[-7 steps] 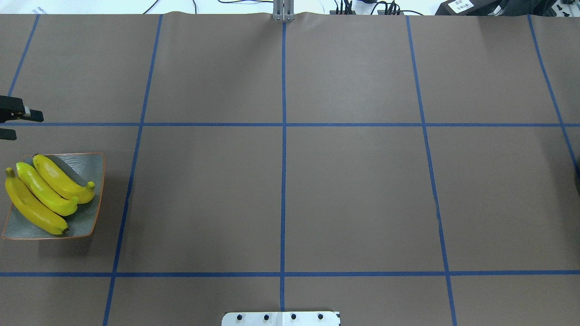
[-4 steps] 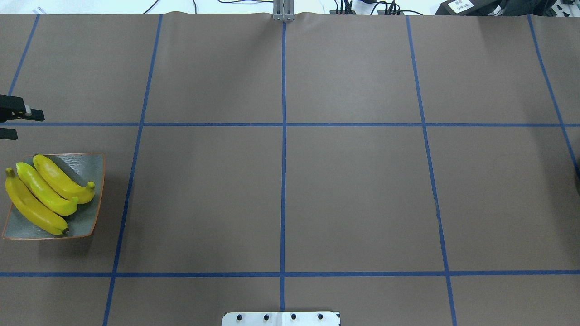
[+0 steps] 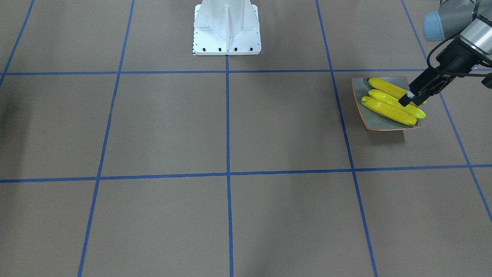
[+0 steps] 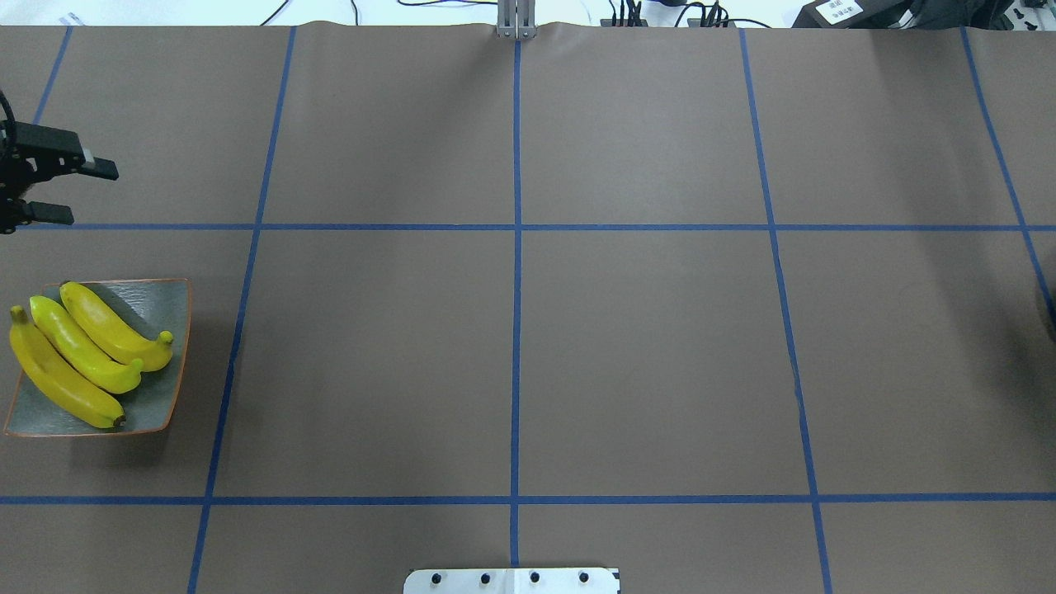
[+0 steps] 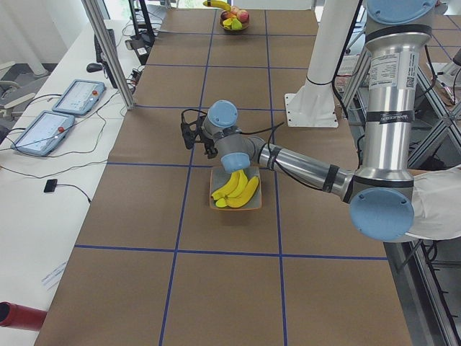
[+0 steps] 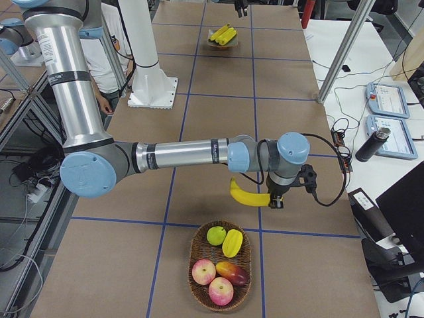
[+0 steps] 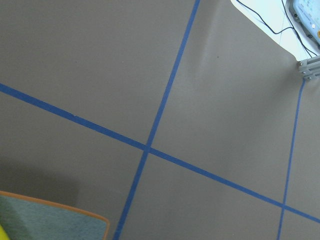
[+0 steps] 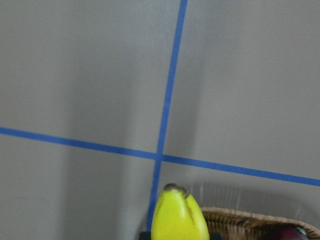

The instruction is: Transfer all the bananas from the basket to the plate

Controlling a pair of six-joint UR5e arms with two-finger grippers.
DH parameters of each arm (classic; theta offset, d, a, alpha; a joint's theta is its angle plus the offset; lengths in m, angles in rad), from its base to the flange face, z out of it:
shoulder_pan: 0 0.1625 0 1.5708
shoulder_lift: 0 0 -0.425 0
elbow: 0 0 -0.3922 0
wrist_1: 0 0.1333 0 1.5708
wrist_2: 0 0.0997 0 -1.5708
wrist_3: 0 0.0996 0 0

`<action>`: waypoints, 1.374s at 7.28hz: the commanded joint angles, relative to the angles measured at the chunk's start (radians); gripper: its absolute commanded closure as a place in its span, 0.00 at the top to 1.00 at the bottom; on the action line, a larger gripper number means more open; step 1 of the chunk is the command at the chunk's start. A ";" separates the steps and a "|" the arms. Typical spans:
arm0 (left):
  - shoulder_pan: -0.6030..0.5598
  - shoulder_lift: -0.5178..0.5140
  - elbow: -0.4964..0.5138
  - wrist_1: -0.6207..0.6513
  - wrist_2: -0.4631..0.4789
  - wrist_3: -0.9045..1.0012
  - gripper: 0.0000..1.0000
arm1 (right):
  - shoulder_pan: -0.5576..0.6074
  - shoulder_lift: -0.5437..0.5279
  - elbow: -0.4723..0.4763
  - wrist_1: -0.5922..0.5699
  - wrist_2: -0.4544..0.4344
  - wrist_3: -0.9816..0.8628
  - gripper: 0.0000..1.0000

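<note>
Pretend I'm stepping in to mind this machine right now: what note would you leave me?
Left gripper: jaws open, empty, hovering just on the far side of the plate.
Right gripper: jaws shut on the fourth banana, held in the air just past the basket.
Done: three bananas lie side by side on the plate. No banana shows in the basket, only other fruit.
Still to do: carry the fourth banana over to the plate and set it down beside the others.
</note>
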 commanded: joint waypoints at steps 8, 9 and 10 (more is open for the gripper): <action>0.251 -0.560 0.082 0.265 0.307 -0.480 1.00 | -0.494 0.367 0.219 0.010 -0.132 1.412 0.00; 0.287 -0.574 0.091 0.265 0.349 -0.485 1.00 | -0.511 0.384 0.217 0.012 -0.144 1.528 0.00; 0.314 -0.611 0.117 0.265 0.401 -0.491 1.00 | -0.525 0.415 0.214 0.012 -0.166 1.647 0.00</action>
